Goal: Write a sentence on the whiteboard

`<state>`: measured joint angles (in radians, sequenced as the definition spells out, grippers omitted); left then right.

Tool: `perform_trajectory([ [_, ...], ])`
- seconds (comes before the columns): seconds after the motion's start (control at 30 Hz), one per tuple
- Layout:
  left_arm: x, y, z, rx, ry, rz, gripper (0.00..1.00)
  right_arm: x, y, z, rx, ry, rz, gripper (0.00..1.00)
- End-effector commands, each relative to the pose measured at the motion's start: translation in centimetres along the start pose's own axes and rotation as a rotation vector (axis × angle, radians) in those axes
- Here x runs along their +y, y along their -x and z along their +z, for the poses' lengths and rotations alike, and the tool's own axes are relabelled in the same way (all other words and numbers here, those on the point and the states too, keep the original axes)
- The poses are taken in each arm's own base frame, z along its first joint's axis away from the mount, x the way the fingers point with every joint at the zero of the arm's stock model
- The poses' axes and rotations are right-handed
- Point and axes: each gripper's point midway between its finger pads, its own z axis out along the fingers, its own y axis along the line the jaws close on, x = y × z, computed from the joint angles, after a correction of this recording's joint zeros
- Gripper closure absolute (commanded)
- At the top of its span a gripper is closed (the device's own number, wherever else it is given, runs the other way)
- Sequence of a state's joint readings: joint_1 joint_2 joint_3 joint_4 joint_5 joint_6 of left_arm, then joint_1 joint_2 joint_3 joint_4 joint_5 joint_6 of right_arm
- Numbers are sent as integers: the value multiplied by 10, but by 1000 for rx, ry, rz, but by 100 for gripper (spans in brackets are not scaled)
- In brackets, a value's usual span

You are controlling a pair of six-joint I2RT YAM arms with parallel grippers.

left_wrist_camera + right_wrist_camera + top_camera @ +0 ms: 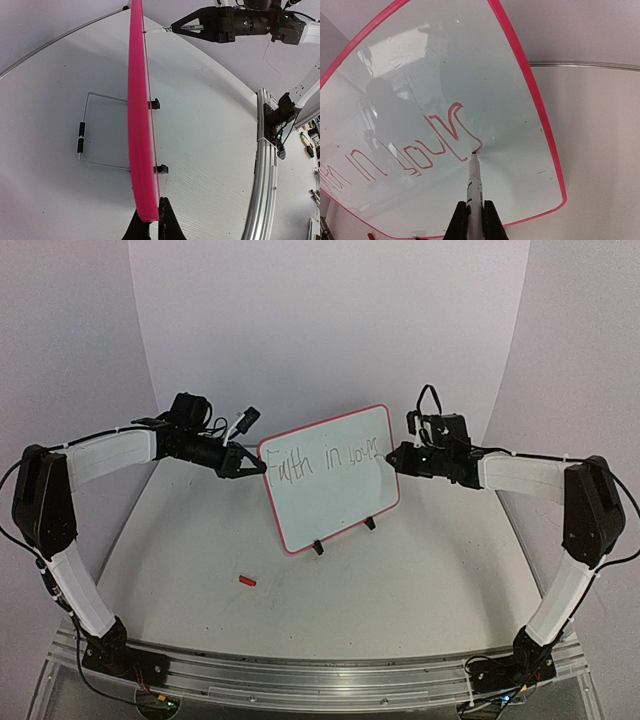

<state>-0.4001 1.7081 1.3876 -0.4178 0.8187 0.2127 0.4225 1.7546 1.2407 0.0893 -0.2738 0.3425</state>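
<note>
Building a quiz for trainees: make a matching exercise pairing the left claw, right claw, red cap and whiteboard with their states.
1 left claw
2 right claw
3 red cap
4 whiteboard

a lies loose on the table
b stands on black feet
c shut on the whiteboard's edge
d shut on the marker

Pairs: 1-c; 2-d; 3-a; 4-b

End of sentence [326, 460] illegibly small

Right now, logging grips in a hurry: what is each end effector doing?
Left end effector: closed on the whiteboard rim.
Right end effector: closed, holding the marker.
</note>
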Motion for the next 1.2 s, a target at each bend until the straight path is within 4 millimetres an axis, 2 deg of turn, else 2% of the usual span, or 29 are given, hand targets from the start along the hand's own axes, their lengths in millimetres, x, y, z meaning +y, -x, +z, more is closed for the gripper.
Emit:
perform_trajectory([
  [0.0, -14, -15, 9, 65, -29, 8, 100, 17, 18, -18, -58, 50, -28, 100],
  [0.17, -14, -15, 10, 67, -31, 6, 100, 23, 36, -35, -138, 55, -8, 100],
  [0.27, -14, -16, 11, 67, -31, 5, 100, 19, 40, -37, -155, 34, -5, 100],
  [0.93, -12, -18, 12, 73, -27, 4, 100, 12, 43, -9, -143, 11, -6, 100],
  [1.17, -12, -18, 12, 74, -26, 3, 100, 4, 40, -5, -140, -30, 9, 100],
])
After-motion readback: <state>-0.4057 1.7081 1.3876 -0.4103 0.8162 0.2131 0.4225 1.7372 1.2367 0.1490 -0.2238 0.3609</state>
